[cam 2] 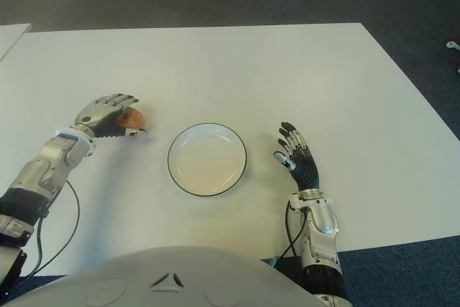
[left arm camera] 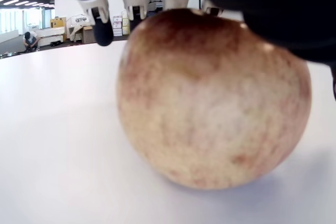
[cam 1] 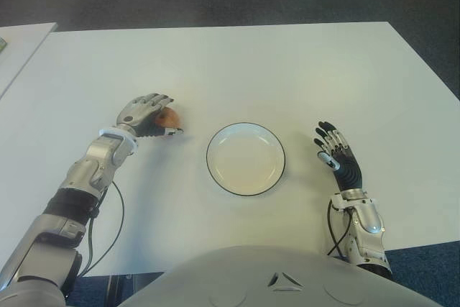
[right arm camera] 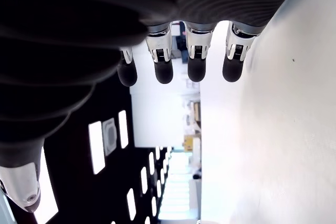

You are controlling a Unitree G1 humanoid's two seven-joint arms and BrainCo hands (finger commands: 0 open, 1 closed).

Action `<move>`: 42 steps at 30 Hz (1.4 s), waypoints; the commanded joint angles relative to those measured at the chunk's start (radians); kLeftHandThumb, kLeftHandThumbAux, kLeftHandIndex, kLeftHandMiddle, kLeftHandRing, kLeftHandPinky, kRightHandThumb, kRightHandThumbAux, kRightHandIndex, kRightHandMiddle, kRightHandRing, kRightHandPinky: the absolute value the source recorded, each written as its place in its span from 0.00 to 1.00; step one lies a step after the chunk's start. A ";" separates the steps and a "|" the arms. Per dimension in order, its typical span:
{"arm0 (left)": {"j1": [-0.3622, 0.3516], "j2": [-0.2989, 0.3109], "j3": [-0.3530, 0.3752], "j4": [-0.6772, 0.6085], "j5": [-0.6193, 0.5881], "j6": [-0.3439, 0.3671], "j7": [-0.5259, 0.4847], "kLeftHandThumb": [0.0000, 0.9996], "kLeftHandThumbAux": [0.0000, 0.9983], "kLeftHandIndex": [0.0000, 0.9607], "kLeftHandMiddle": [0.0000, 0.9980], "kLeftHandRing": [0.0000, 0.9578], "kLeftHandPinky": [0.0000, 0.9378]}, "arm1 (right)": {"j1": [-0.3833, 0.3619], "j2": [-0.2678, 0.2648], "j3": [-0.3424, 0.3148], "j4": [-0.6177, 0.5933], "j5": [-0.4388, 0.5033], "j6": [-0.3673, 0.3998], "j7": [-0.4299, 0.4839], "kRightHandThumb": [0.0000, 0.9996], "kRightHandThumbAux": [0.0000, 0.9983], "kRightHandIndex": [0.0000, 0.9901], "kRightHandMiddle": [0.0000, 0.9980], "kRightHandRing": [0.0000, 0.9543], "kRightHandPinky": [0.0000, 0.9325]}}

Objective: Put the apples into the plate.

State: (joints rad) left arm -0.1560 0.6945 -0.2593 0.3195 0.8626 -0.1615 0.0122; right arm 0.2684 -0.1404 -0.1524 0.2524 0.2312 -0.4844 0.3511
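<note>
Apple [cam 1: 169, 118] not yet grasped on the white worktop [cam 1: 287, 70], at nine o'clock from the plate [cam 1: 246, 159]: my left hand [cam 1: 147, 115] is open around it. My right hand [cam 1: 336, 154], fingers spread and holding nothing, shows at three o'clock. Next, I judge, a firm grasp, lift and carry toward three o'clock into the plate.

Left robot hand [cam 1: 147, 115] open; right robot hand [cam 1: 336, 154] spread.

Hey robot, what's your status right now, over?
Left hand open around the apple, apple on the table. Right hand open beside the plate, on its right. Plate empty, path clear.
</note>
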 commanded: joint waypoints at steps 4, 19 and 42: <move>0.025 -0.023 -0.033 0.009 -0.004 0.030 -0.017 0.37 0.27 0.07 0.08 0.06 0.09 | 0.018 0.004 -0.010 0.070 0.011 0.016 0.014 0.20 0.57 0.09 0.07 0.06 0.09; 0.032 -0.045 -0.064 0.012 -0.002 0.077 -0.022 0.37 0.27 0.07 0.09 0.08 0.12 | 0.014 -0.012 -0.028 0.067 0.016 0.034 0.024 0.18 0.57 0.09 0.07 0.06 0.09; -0.028 -0.048 -0.115 0.142 0.023 0.089 0.086 0.83 0.66 0.42 0.51 0.73 0.80 | 0.017 -0.036 -0.051 0.025 0.057 0.123 0.038 0.18 0.55 0.09 0.09 0.08 0.12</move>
State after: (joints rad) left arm -0.2125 0.6609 -0.3433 0.4079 0.8665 -0.0700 0.0761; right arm 0.2611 -0.1832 -0.1996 0.2420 0.2797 -0.4044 0.3876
